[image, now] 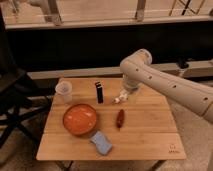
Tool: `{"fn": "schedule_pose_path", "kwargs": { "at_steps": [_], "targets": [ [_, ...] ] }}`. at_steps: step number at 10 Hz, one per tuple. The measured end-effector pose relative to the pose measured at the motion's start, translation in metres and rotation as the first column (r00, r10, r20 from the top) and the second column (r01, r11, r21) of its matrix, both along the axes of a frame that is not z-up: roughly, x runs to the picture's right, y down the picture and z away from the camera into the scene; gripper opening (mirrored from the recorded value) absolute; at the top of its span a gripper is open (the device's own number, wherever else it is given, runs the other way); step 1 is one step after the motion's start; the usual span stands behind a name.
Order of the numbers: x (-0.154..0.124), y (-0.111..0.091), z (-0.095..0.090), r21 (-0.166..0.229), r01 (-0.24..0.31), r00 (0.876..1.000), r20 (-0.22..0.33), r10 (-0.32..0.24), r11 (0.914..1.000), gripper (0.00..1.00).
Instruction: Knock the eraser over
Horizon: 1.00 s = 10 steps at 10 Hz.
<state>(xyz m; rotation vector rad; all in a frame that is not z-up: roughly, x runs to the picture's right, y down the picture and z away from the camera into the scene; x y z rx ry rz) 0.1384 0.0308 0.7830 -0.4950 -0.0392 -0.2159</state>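
The eraser, a slim black block with a thin pale band, stands upright on the wooden table, toward the back, between the cup and my gripper. My gripper hangs from the pale arm that reaches in from the right. It sits well above the table, a short way right of the eraser and apart from it.
A translucent cup stands at the back left. An orange bowl sits front left of the eraser. A dark red oval object lies near the middle. A blue sponge lies near the front edge. A dark chair stands left of the table.
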Motion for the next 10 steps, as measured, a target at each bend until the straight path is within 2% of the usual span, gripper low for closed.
{"fn": "schedule_pose_path", "kwargs": {
  "at_steps": [10],
  "targets": [
    [-0.01, -0.002, 0.016, -0.008, 0.019, 1.0, 0.022, -0.018, 0.9998, 0.8]
  ]
}}
